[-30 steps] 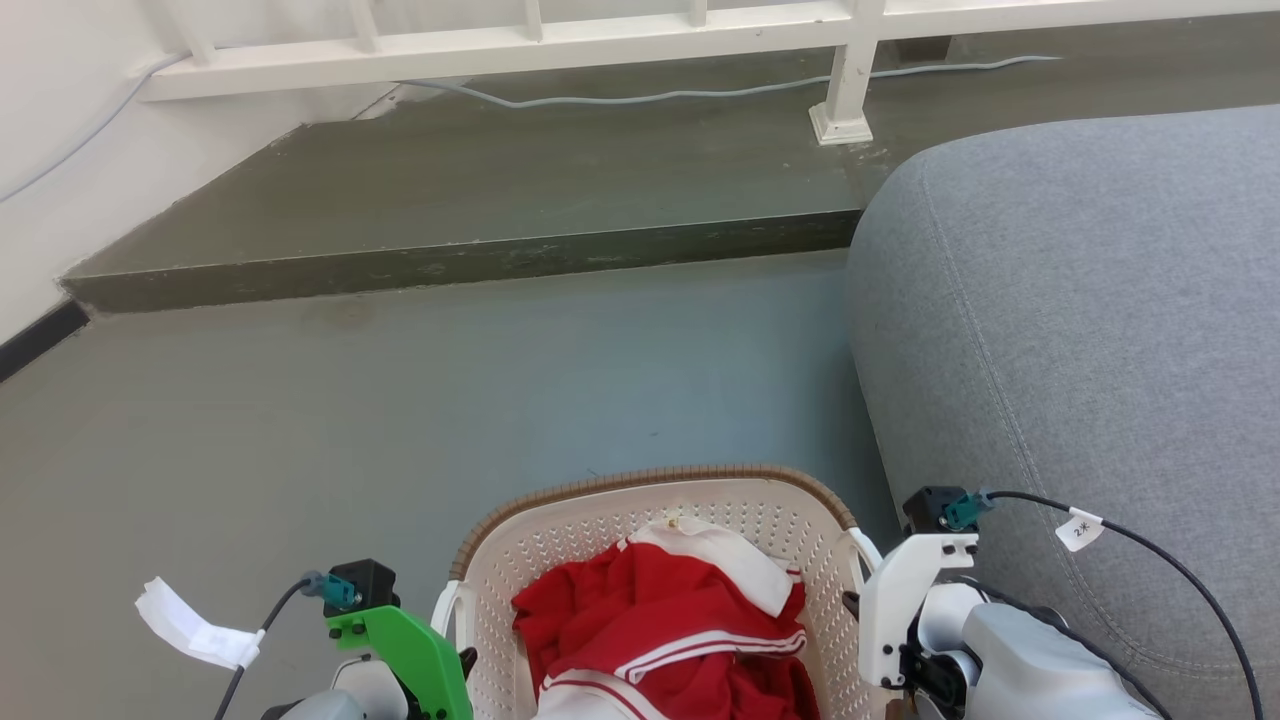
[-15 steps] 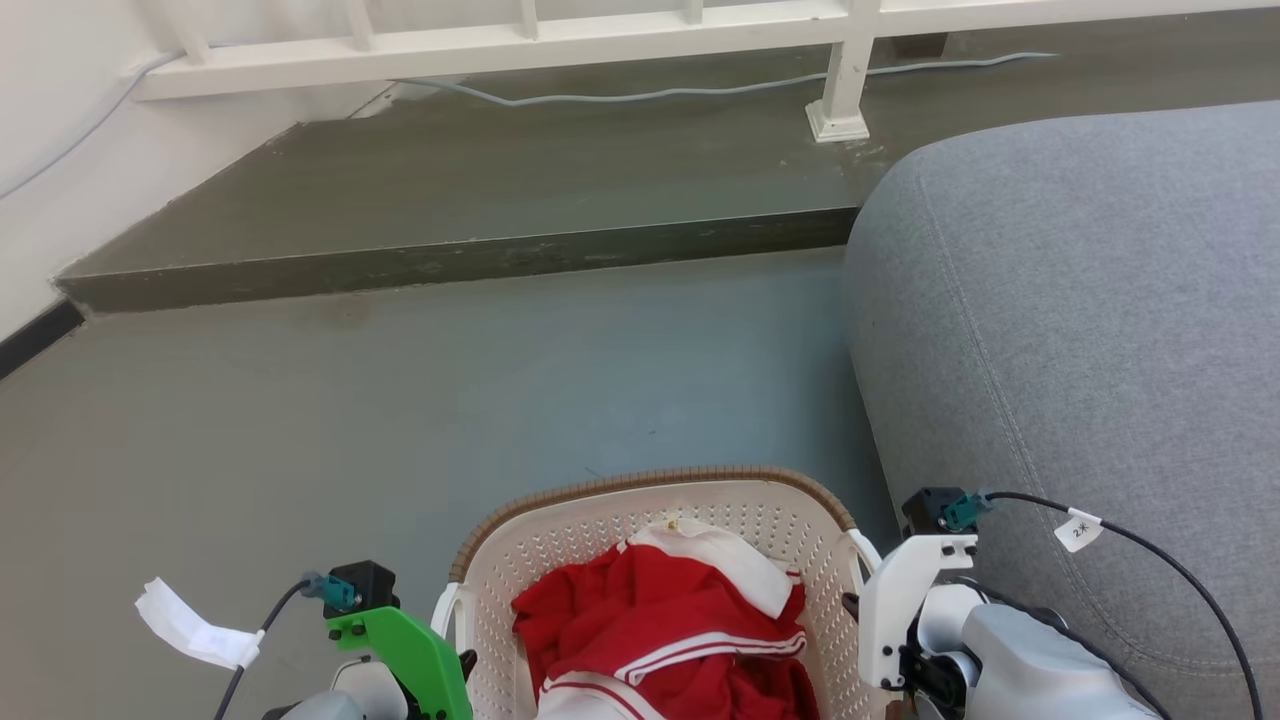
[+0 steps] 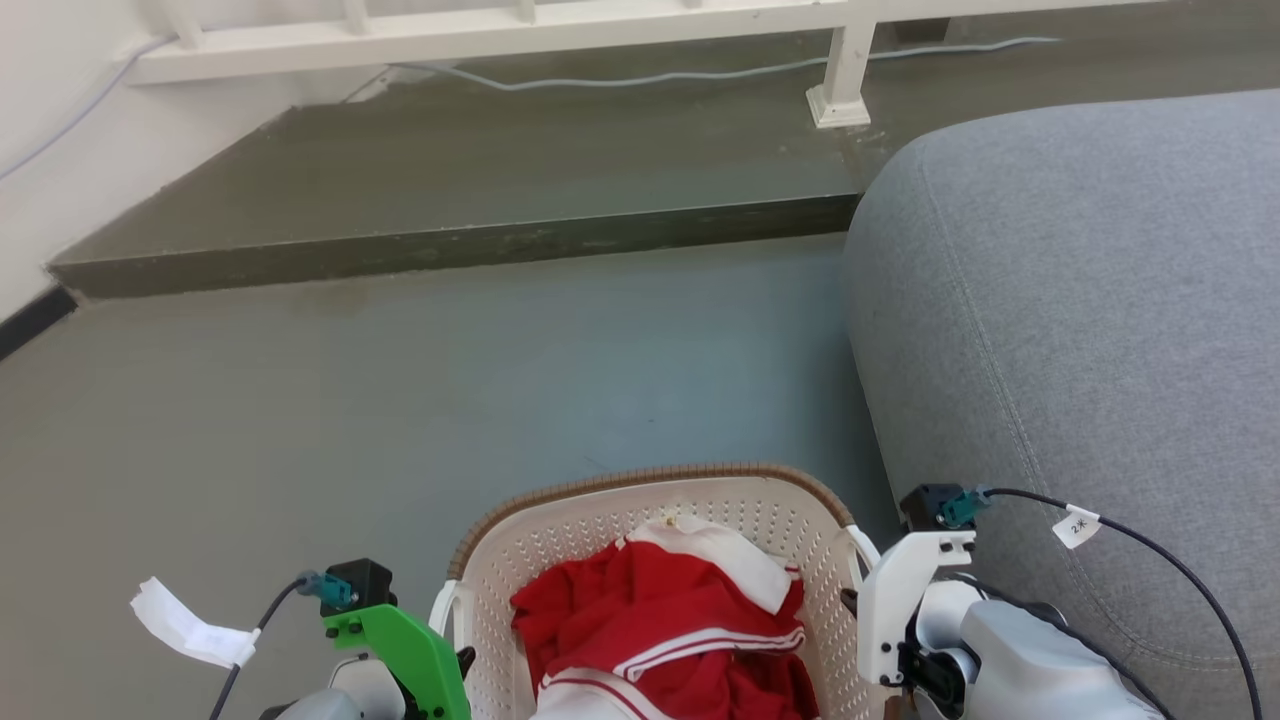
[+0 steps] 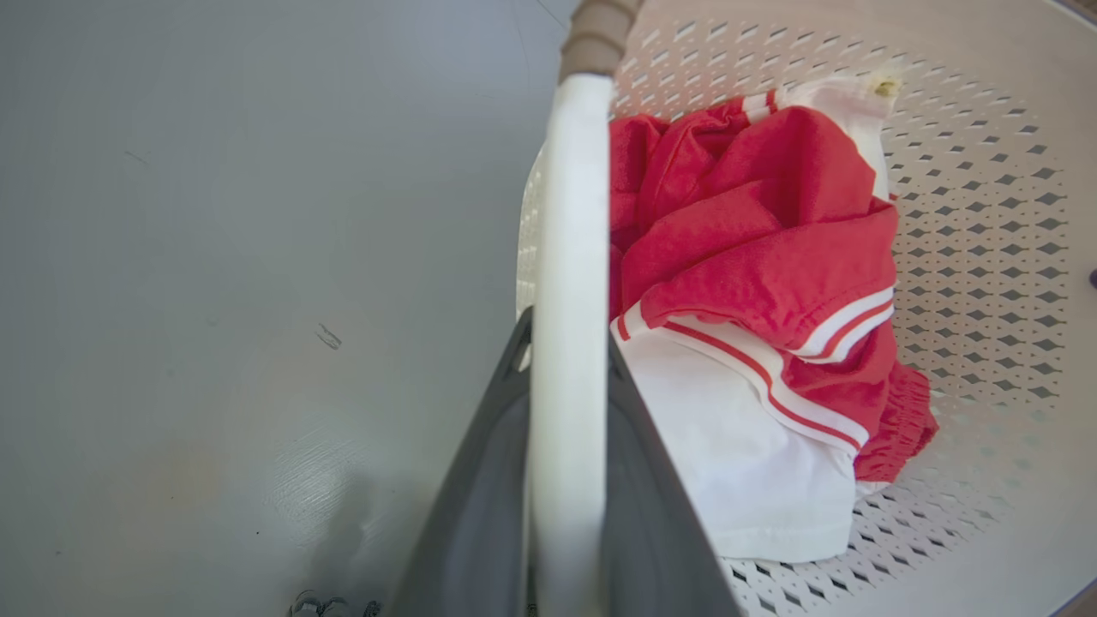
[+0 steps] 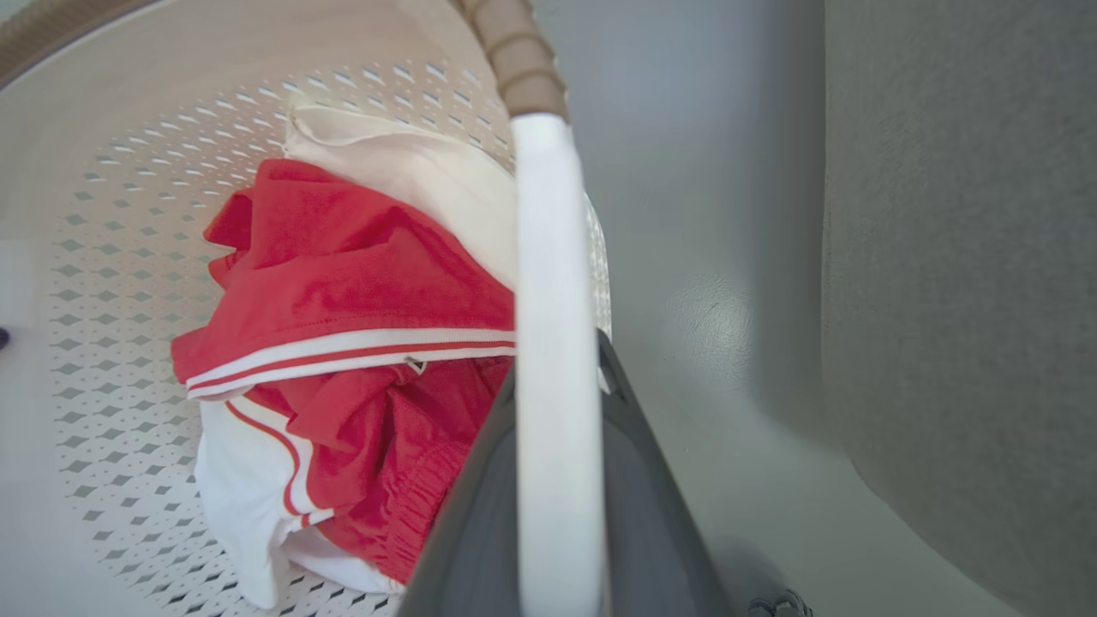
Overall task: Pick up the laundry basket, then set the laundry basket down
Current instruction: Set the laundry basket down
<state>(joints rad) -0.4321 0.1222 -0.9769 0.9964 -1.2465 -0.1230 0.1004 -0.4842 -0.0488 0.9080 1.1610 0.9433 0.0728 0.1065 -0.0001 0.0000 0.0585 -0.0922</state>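
The laundry basket (image 3: 650, 476), cream-white and perforated with a brown woven rim, sits at the bottom middle of the head view and holds red and white clothes (image 3: 660, 620). My left gripper (image 3: 458, 660), under its green mount, is at the basket's left side. In the left wrist view my left gripper (image 4: 567, 347) is shut on the white left handle (image 4: 570, 214). My right gripper (image 3: 852, 602), under its white mount, is at the basket's right side. In the right wrist view my right gripper (image 5: 557, 368) is shut on the white right handle (image 5: 548, 257). Whether the basket touches the floor I cannot tell.
A grey sofa (image 3: 1080, 300) stands close on the right, almost against the basket. Grey floor (image 3: 400, 400) stretches ahead to a raised dark step (image 3: 450, 245). On the step stand a white railing (image 3: 500, 35) with a post base (image 3: 838, 105), and a cable (image 3: 650, 75) lies there. A white wall (image 3: 40, 120) is at the left.
The whole head picture has shifted a little, with step and railing now higher in it, so the camera has moved. Basket and both grippers keep their places relative to each other.
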